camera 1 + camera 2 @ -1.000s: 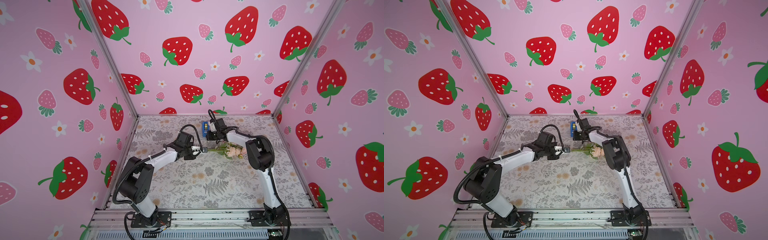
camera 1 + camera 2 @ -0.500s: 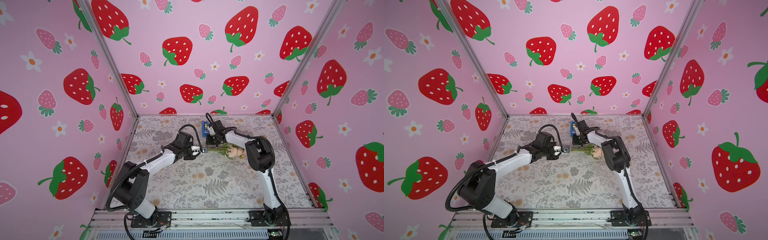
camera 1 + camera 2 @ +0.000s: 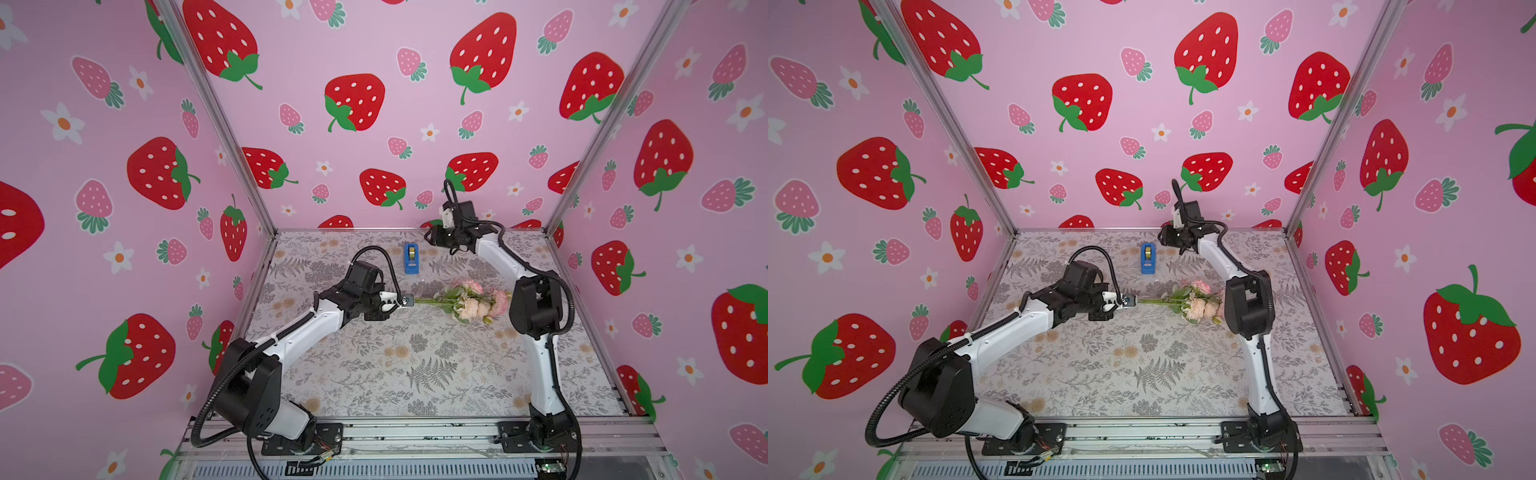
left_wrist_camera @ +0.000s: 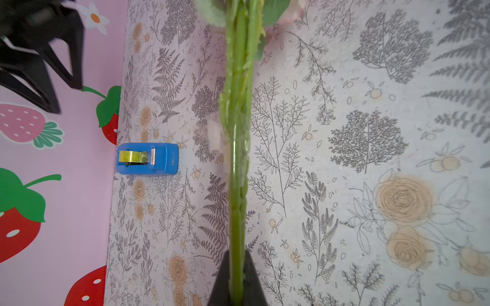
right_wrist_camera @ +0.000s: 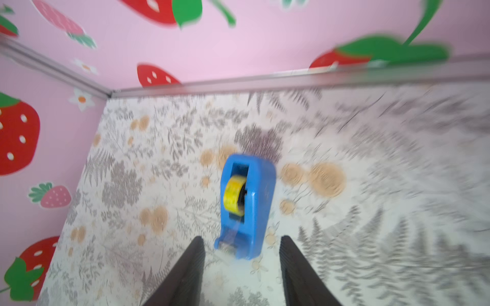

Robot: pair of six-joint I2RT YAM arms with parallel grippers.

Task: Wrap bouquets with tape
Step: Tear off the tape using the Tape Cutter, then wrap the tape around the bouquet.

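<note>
The bouquet (image 3: 469, 301) lies across the table's middle with its pink and cream blooms toward the right arm. My left gripper (image 3: 405, 302) is shut on the ends of its green stems (image 4: 238, 132), as the left wrist view shows at the gripper (image 4: 236, 254). A translucent bit of tape (image 4: 214, 135) clings to the stems. The blue tape dispenser (image 3: 410, 258) with its yellowish roll stands near the back wall. My right gripper (image 3: 430, 237) hovers just right of it, open and holding nothing. In the right wrist view the dispenser (image 5: 245, 206) sits just beyond that gripper (image 5: 241, 241).
Pink strawberry-print walls (image 3: 374, 124) close in the back and both sides. The right arm's elbow (image 3: 536, 303) stands close beside the blooms. The floral-print table (image 3: 395, 365) stretches toward the front rail.
My right gripper has pulled back from the stems toward the rear wall, risen and opened, uncovering the dispenser. The left gripper has kept its hold on the stems.
</note>
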